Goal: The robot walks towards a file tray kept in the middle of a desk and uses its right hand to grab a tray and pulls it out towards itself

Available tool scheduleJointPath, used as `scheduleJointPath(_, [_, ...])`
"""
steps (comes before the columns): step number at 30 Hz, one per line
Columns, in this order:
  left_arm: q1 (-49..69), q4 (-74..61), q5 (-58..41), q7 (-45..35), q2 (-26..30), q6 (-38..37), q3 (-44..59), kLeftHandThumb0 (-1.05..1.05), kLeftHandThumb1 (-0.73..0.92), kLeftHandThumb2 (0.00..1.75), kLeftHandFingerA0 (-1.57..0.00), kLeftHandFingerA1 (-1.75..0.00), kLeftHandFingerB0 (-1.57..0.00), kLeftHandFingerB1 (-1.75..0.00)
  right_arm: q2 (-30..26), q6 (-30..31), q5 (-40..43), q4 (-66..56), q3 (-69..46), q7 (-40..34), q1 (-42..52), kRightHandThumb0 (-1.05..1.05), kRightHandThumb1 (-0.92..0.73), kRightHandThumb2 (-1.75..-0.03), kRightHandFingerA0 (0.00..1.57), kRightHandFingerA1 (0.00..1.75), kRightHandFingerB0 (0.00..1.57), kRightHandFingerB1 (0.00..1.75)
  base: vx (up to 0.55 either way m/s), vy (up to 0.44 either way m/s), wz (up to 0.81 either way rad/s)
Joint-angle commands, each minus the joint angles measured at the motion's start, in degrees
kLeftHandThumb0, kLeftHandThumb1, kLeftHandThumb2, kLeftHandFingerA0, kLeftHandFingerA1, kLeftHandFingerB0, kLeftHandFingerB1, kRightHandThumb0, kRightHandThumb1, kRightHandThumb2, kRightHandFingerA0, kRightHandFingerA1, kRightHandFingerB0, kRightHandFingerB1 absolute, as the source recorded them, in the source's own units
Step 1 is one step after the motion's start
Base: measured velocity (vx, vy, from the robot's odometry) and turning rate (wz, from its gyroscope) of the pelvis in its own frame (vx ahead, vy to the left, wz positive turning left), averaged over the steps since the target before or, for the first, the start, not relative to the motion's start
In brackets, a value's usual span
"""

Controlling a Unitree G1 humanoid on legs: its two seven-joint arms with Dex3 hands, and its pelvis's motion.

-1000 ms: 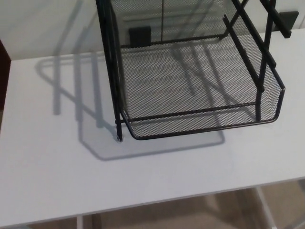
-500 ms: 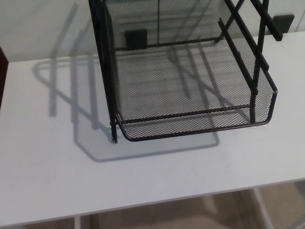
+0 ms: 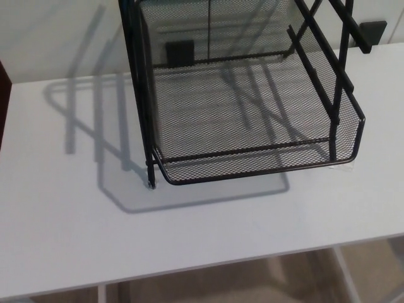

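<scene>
A white worktop [image 3: 63,227] fills most of the view, its near edge running across the bottom of the picture. Grey barred shadows [image 3: 95,126] lie over its left part and reach up the pale wall [image 3: 44,38] behind it. Two small dark blocks sit at the wall, one [image 3: 180,52] seen through mesh, the other [image 3: 374,30] at upper right.

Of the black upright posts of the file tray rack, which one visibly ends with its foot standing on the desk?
The front-left post: its foot touches the white desk beside the mesh tray corner. The right-side posts end at the tray's rim, feet unseen.
</scene>
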Motion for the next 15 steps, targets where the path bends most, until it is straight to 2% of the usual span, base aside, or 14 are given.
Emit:
scheduleJointPath(1, [0.25, -1.06, -0.72, -0.39, 1.61, -0.6, 2.04, -0.42, 0.67, 0.59, -0.29, -0.53, -0.24, -0.4, 5.57, -6.08, 16.15, -28.73, -16.59, -10.75, 6.14, -0.8, -0.65, -1.06, 0.0, 0.53, 0.0, 0.29, 0.0, 0.0, 0.0])
scheduleJointPath(3, [0.01, -0.37, -0.64, -0.35, 1.59, -1.1, 2.12, -0.43, 0.67, 0.59, -0.29, -0.56, -0.25, -0.41, 5.28, -8.51, 16.07, -35.19, -20.47, -13.69, 4.12, -0.78, -0.63, -1.04, 0.01, 0.48, 0.01, 0.32, 0.0, 0.0, 0.0])
scheduleJointPath(6, [0.29, -0.86, -1.04, -0.86, 1.61, -1.11, 2.14, -0.43, 0.67, 0.59, -0.29, -0.57, -0.23, -0.41, 4.21, -11.52, 11.4, -42.98, -23.71, -15.47, 1.63, -0.76, -0.67, -1.05, 0.0, 0.41, 0.05, 0.31, 0.0, 0.0, 0.0])
scheduleJointPath(7, [0.66, -1.01, -0.67, -0.35, 1.38, -1.02, 1.97, -0.43, 0.67, 0.59, -0.29, -0.54, -0.24, -0.4, 3.05, -12.16, 9.28, -46.54, -24.28, -15.14, 0.47, -0.82, -0.69, -0.92, 0.04, 0.32, 0.03, 0.26, 0.0, 0.0, 0.0])
scheduleJointPath(8, [0.37, -0.32, -0.28, -0.03, 1.41, -1.35, 1.91, -0.43, 0.67, 0.59, -0.31, -0.55, -0.25, -0.41, 2.58, -11.75, 6.43, -50.36, -24.66, -15.42, -0.49, -0.83, -0.72, -1.05, 0.02, 0.29, 0.02, 0.25, 0.0, 0.0, 0.0])
scheduleJointPath(9, [0.26, -0.05, -0.49, -0.25, 1.37, -1.54, 1.95, -0.43, 0.67, 0.59, -0.3, -0.57, -0.24, -0.41, 1.63, -12.69, 3.06, -53.24, -24.5, -15.07, -2.77, -0.72, -0.66, -1.04, 0.02, 0.41, 0.02, 0.28, 0.0, 0.0, 0.0])
scheduleJointPath(10, [0.16, 0.2, -0.41, -0.2, 1.37, -1.7, 1.95, -0.43, 0.67, 0.59, -0.3, -0.56, -0.25, -0.41, 0.65, -13.9, 1.61, -54.73, -23.62, -13.74, -4.27, -0.73, -0.64, -1.0, 0.02, 0.41, 0.03, 0.33, 0.0, 0.0, 0.0])
scheduleJointPath(11, [0.07, 0.31, -0.34, -0.18, 1.41, -1.67, 1.92, -0.44, 0.66, 0.59, -0.29, -0.57, -0.25, -0.42, 0.22, -14.74, -1.17, -55.64, -23.27, -13.22, -5.55, -0.71, -0.66, -1.01, 0.01, 0.34, 0.01, 0.28, 0.0, 0.0, 0.0])
scheduleJointPath(12, [0.06, 0.11, -0.13, -0.08, 1.53, -1.29, 1.81, -0.45, 0.66, 0.59, -0.28, -0.56, -0.25, -0.41, -0.52, -15.02, -6.09, -58.05, -21.53, -12.32, -7.8, -0.74, -0.62, -0.98, 0.02, 0.36, 0.02, 0.39, 0.0, 0.0, 0.0])
scheduleJointPath(13, [0.2, -0.37, 0.04, 0.02, 1.63, -0.84, 1.73, -0.45, 0.66, 0.59, -0.28, -0.56, -0.25, -0.41, -0.62, -13.4, -7.67, -60.38, -19.69, -11.62, -8.79, -0.74, -0.62, -0.98, 0.02, 0.36, 0.02, 0.39, 0.0, 0.0, 0.0])
scheduleJointPath(14, [0.51, -0.7, -0.1, 0.05, 1.54, -0.9, 1.84, -0.44, 0.67, 0.59, -0.28, -0.55, -0.25, -0.41, -1.87, -14.63, -12.26, -60.78, -17.64, -10.69, -11.99, -0.85, -0.65, -0.96, 0.05, 0.25, 0.06, 0.3, 0.0, 0.0, 0.0])
scheduleJointPath(15, [0.75, -0.76, -0.21, 0.05, 1.5, -1.05, 1.96, -0.44, 0.67, 0.59, -0.28, -0.55, -0.25, -0.41, -2.61, -13.85, -15.0, -61.93, -16.02, -10.03, -13.83, -0.85, -0.65, -0.96, 0.05, 0.25, 0.06, 0.3, 0.0, 0.0, 0.0])
